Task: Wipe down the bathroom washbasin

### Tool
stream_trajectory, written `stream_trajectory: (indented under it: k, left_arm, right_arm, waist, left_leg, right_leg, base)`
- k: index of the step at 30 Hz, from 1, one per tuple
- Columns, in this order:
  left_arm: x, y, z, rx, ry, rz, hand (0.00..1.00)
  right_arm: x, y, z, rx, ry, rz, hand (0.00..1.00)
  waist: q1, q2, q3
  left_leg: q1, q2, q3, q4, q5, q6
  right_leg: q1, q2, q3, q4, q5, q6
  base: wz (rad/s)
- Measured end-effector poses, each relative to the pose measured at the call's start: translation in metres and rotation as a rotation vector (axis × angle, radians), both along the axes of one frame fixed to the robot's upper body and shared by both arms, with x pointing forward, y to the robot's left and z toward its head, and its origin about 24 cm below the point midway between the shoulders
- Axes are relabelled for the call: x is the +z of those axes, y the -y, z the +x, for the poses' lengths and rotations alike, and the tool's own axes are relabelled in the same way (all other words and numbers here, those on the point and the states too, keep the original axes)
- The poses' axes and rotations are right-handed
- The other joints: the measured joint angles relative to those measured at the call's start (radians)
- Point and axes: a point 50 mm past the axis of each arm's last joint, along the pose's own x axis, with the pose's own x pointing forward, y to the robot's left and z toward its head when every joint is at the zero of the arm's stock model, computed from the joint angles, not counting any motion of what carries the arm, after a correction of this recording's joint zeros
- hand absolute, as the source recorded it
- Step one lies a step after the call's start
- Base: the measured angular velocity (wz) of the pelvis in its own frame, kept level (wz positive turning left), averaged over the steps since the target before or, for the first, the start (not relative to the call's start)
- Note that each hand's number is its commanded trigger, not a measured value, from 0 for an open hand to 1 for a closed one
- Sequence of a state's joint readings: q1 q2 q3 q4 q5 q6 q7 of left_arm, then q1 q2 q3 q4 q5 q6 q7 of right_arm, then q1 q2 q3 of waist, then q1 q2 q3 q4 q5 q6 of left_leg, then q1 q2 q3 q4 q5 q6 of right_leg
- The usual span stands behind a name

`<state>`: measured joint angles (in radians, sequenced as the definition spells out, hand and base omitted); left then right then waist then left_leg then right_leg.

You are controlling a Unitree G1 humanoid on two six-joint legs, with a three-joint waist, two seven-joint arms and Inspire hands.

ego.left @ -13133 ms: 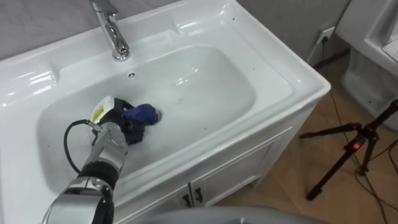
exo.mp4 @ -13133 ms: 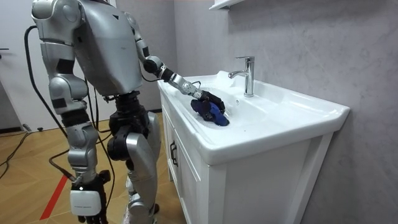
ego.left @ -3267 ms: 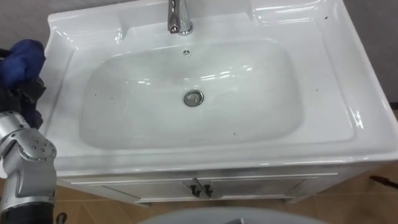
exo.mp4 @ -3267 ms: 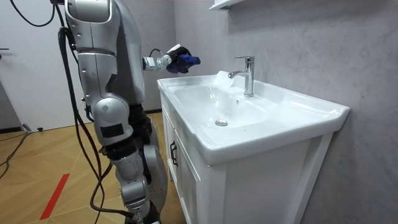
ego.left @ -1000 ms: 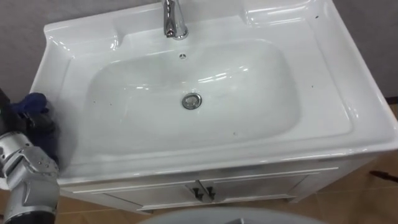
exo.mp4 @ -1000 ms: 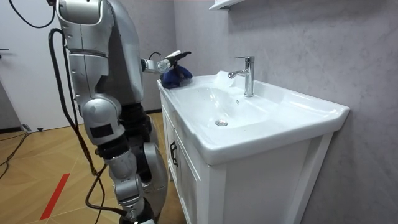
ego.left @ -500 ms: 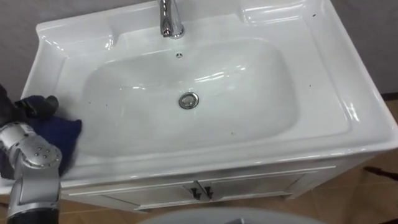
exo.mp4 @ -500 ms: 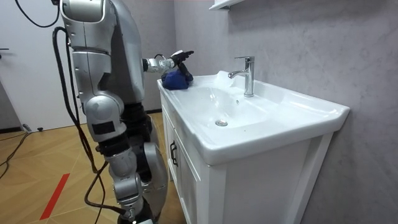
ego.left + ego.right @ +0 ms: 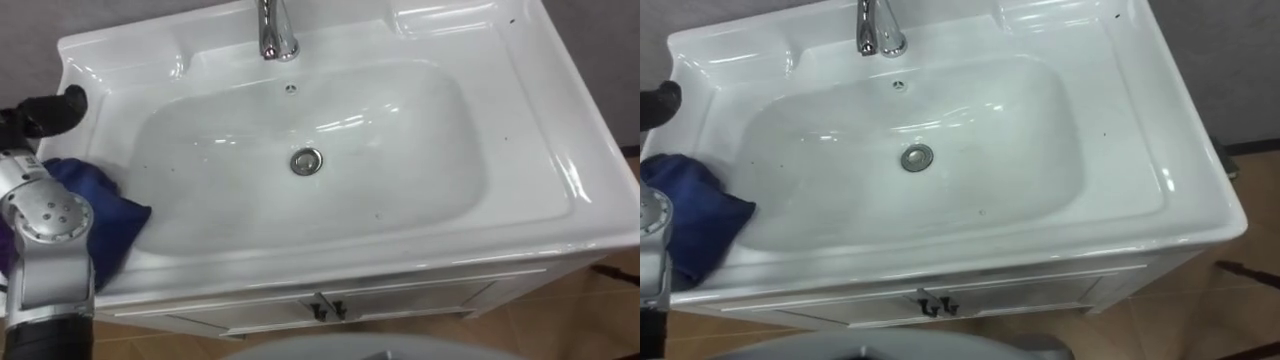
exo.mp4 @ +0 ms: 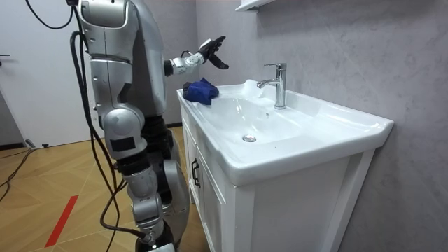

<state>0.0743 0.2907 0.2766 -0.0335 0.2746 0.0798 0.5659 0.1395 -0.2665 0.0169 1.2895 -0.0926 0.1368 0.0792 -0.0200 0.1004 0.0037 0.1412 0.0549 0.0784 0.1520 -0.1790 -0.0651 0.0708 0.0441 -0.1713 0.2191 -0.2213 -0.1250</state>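
On the left rim of the basin (image 9: 560,150), blue cloth (image 9: 112,218), part-hidden by the forearm. Above it, left hand (image 10: 210,50), fingers spread, empty. Rear faucet (image 9: 275,35) cut off at top.

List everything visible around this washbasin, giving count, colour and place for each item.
glazed ceramic basin: one, white, on top of the cabinet
curved metal tap: one, chrome, middle of the back rim
round metal drain: one, silver, centre of the bowl
crumpled fabric cloth: one, blue, on the basin's left rim
two-door vanity cabinet: one, white, under the basin
wooden plank floor: one, brown, around the cabinet
left robot hand: one, dark, open, in the air above the cloth
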Motion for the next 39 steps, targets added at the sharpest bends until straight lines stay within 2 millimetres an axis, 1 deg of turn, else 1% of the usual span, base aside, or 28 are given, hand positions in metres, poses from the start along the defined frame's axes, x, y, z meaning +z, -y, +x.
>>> stream_trajectory:
  k: [2, 6, 9, 12, 14, 15, 17, 20, 21, 22, 23, 24, 25, 26, 27, 28, 29, 30, 31, 32, 33, 34, 35, 36, 38, 39]
  left_arm:
    - [0.006, -0.002, -0.001, 0.016, 0.039, 0.012, 0.0]
    - [0.012, -0.004, -0.001, 0.021, 0.065, 0.024, 0.0]
    - [0.016, -0.014, -0.005, 0.061, 0.078, 0.033, 0.0]
    - [0.019, -0.026, -0.011, 0.107, 0.083, 0.048, 0.0]
    - [0.022, -0.031, -0.013, 0.125, 0.088, 0.055, 0.0]
    - [0.023, -0.036, -0.017, 0.146, 0.095, 0.051, 0.0]
    - [0.026, -0.041, -0.021, 0.178, 0.116, 0.041, 0.0]
    - [0.027, -0.052, -0.033, 0.256, 0.132, 0.057, 0.0]
    - [0.026, -0.054, -0.035, 0.273, 0.132, 0.058, 0.0]
    - [0.024, -0.059, -0.04, 0.301, 0.132, 0.041, 0.0]
    - [0.02, -0.064, -0.045, 0.328, 0.13, 0.014, 0.0]
    - [0.017, -0.066, -0.048, 0.342, 0.125, -0.001, 0.0]
    - [0.011, -0.071, -0.053, 0.365, 0.112, -0.036, 0.0]
    - [0.005, -0.075, -0.057, 0.388, 0.112, -0.086, 0.0]
    - [0.002, -0.078, -0.059, 0.403, 0.115, -0.112, 0.0]
    - [-0.002, -0.084, -0.065, 0.438, 0.114, -0.146, 0.0]
    - [-0.007, -0.091, -0.078, 0.49, 0.111, -0.167, 0.0]
    - [-0.01, -0.094, -0.085, 0.52, 0.107, -0.174, 0.0]
    - [-0.018, -0.1, -0.097, 0.585, 0.098, -0.2, 0.0]
    - [-0.029, -0.104, -0.109, 0.643, 0.075, -0.238, 0.0]
    - [-0.035, -0.106, -0.115, 0.667, 0.065, -0.263, 0.0]
    - [-0.045, -0.107, -0.129, 0.712, 0.048, -0.314, 0.0]
    - [-0.055, -0.109, -0.139, 0.762, 0.042, -0.374, 0.0]
    - [-0.061, -0.11, -0.145, 0.795, 0.039, -0.406, 0.0]
    - [-0.084, -0.11, -0.171, 0.902, 0.011, -0.532, 0.0]
    - [-0.089, -0.109, -0.177, 0.926, 0.008, -0.565, 0.0]
  right_arm:
    - [0.0, 0.0, -0.001, 0.001, 0.001, 0.001, 0.0]
    - [-0.001, -0.002, -0.004, 0.009, -0.014, 0.009, 0.0]
    - [-0.001, -0.002, -0.007, 0.021, -0.031, 0.011, 0.0]
    - [-0.001, -0.002, -0.01, 0.017, -0.041, 0.012, 0.0]
    - [-0.001, -0.002, -0.013, 0.016, -0.045, 0.01, 0.0]
    - [0.0, -0.001, -0.014, 0.003, -0.042, 0.006, 0.0]
    - [0.0, 0.0, -0.016, -0.003, -0.045, 0.002, 0.0]
    - [0.001, 0.0, -0.02, -0.013, -0.045, -0.012, 0.0]
    - [0.001, 0.001, -0.019, -0.014, -0.041, -0.017, 0.0]
    - [0.001, 0.002, -0.017, -0.008, -0.034, -0.022, 0.0]
    - [0.001, 0.002, -0.016, -0.006, -0.026, -0.029, 0.0]
    - [0.001, 0.002, -0.016, -0.004, -0.024, -0.032, 0.0]
    - [0.001, 0.002, -0.016, -0.005, -0.021, -0.041, 0.0]
    - [0.001, 0.001, -0.015, -0.004, -0.018, -0.043, 0.0]
    - [0.001, 0.002, -0.015, -0.004, -0.019, -0.045, 0.0]
    - [0.001, 0.002, -0.016, -0.001, -0.026, -0.049, 0.0]
    - [0.002, 0.003, -0.013, 0.012, -0.018, -0.055, 0.0]
    - [0.002, 0.004, -0.011, 0.018, -0.012, -0.057, 0.0]
    - [0.003, 0.005, -0.011, 0.023, -0.006, -0.063, 0.0]
    - [0.004, 0.008, -0.011, 0.024, -0.005, -0.07, 0.0]
    - [0.004, 0.009, -0.01, 0.026, -0.003, -0.073, 0.0]
    - [0.005, 0.01, -0.007, 0.032, 0.012, -0.077, 0.0]
    - [0.005, 0.01, -0.005, 0.036, 0.02, -0.082, 0.0]
    - [0.005, 0.009, -0.004, 0.037, 0.023, -0.081, 0.0]
    - [0.004, 0.007, -0.003, 0.024, 0.03, -0.074, 0.0]
    - [0.004, 0.007, -0.003, 0.021, 0.029, -0.072, 0.0]
  waist:
    - [-0.002, 0.002, 0.0001]
    - [-0.001, 0.004, 0.001]
    - [0.0, 0.001, 0.0027]
    - [0.008, -0.002, 0.0041]
    - [0.026, -0.005, 0.0036]
    - [0.034, -0.002, 0.0011]
    - [0.053, -0.002, -0.0012]
    - [0.095, -0.002, -0.0033]
    - [0.102, 0.0, -0.0038]
    - [0.11, 0.002, -0.0046]
    - [0.11, 0.004, -0.0062]
    - [0.113, 0.006, -0.0081]
    - [0.129, 0.011, -0.01]
    - [0.145, 0.012, -0.0108]
    - [0.151, 0.014, -0.0112]
    - [0.168, 0.014, -0.0113]
    - [0.182, 0.014, -0.0116]
    - [0.187, 0.013, -0.0109]
    - [0.193, 0.008, -0.0102]
    - [0.196, 0.01, -0.0147]
    - [0.199, 0.01, -0.0166]
    - [0.213, 0.01, -0.0177]
    - [0.224, 0.009, -0.0168]
    - [0.225, 0.008, -0.017]
    - [0.232, 0.005, -0.0181]
    - [0.234, 0.001, -0.0182]
  left_leg:
    - [-0.005, 0.0, 0.0, 0.0, 0.0, 0.0]
    - [-0.004, 0.0, -0.001, 0.0, 0.0, 0.0]
    - [-0.003, 0.0, 0.001, -0.001, 0.0, 0.0]
    - [-0.007, -0.001, 0.001, -0.002, 0.0, 0.0]
    - [-0.008, -0.001, 0.0, -0.001, 0.0, 0.0]
    - [-0.008, -0.002, -0.002, -0.001, 0.0, 0.0]
    - [-0.007, -0.002, -0.005, -0.001, 0.0, 0.0]
    - [-0.007, -0.001, -0.008, -0.001, 0.0, 0.0]
    - [-0.008, -0.001, -0.01, -0.001, 0.0, 0.0]
    - [-0.014, -0.003, -0.016, 0.0, 0.0, 0.0]
    - [-0.022, -0.005, -0.033, 0.002, 0.0, 0.0]
    - [-0.026, -0.007, -0.041, 0.001, 0.0, 0.0]
    - [-0.027, -0.008, -0.055, 0.0, 0.0, 0.0]
    - [-0.026, -0.011, -0.068, 0.001, 0.0, 0.0]
    - [-0.026, -0.013, -0.075, 0.001, 0.0, 0.0]
    - [-0.026, -0.017, -0.09, 0.002, 0.0, 0.001]
    - [-0.026, -0.02, -0.097, 0.003, 0.0, 0.001]
    - [-0.026, -0.022, -0.102, 0.004, 0.0, 0.001]
    - [-0.029, -0.028, -0.117, 0.01, 0.0, 0.001]
    - [-0.033, -0.033, -0.116, 0.011, 0.0, 0.001]
    - [-0.035, -0.037, -0.116, 0.013, 0.0, 0.001]
    - [-0.042, -0.041, -0.115, 0.019, 0.0, 0.001]
    - [-0.045, -0.044, -0.119, 0.021, 0.0, 0.001]
    - [-0.046, -0.046, -0.122, 0.019, 0.0, 0.001]
    - [-0.045, -0.052, -0.14, 0.015, 0.001, 0.002]
    - [-0.044, -0.053, -0.14, 0.015, 0.001, 0.002]
  right_leg:
    - [-0.001, 0.0, 0.001, 0.0, 0.0, 0.0]
    - [-0.003, 0.0, 0.006, 0.001, 0.0, 0.0]
    - [-0.005, 0.001, 0.011, 0.002, 0.0, 0.0]
    - [-0.006, 0.001, 0.011, 0.001, 0.0, 0.0]
    - [-0.006, 0.001, 0.013, 0.0, 0.0, 0.0]
    - [-0.006, 0.001, 0.013, -0.001, 0.0, 0.001]
    - [-0.005, 0.0, 0.009, -0.001, 0.0, 0.001]
    - [-0.003, 0.0, 0.003, -0.001, 0.0, 0.001]
    - [-0.002, 0.0, 0.001, -0.002, 0.0, 0.001]
    - [0.0, -0.002, -0.009, -0.004, -0.001, 0.001]
    - [0.003, -0.006, -0.028, -0.01, -0.001, 0.002]
    - [0.004, -0.007, -0.036, -0.014, -0.001, 0.002]
    - [0.005, -0.009, -0.047, -0.015, -0.002, 0.003]
    - [0.009, -0.012, -0.06, -0.016, -0.004, 0.006]
    - [0.011, -0.013, -0.068, -0.016, -0.004, 0.008]
    - [0.011, -0.016, -0.079, -0.017, -0.008, 0.011]
    - [0.012, -0.019, -0.082, -0.018, -0.011, 0.013]
    - [0.013, -0.021, -0.085, -0.019, -0.013, 0.015]
    - [0.018, -0.028, -0.1, -0.02, -0.016, 0.02]
    - [0.019, -0.033, -0.106, -0.016, -0.022, 0.026]
    - [0.019, -0.037, -0.109, -0.014, -0.025, 0.029]
    - [0.016, -0.043, -0.113, -0.012, -0.026, 0.031]
    - [0.014, -0.046, -0.117, -0.012, -0.026, 0.033]
    - [0.015, -0.047, -0.122, -0.012, -0.027, 0.035]
    - [0.017, -0.052, -0.13, -0.011, -0.032, 0.041]
    - [0.017, -0.053, -0.13, -0.011, -0.032, 0.042]
  base:
    - [0.0]
    - [-0.03]
    - [-0.04]
    - [0.0]
    - [0.0]
    - [0.0]
    - [0.04]
    - [0.05]
    - [0.13]
    - [0.29]
    - [0.38]
    - [0.41]
    - [0.35]
    - [0.33]
    - [0.37]
    - [0.27]
    - [0.21]
    - [0.22]
    - [0.33]
    - [0.36]
    - [0.26]
    - [0.15]
    - [0.15]
    - [0.2]
    - [0.15]
    - [0.03]
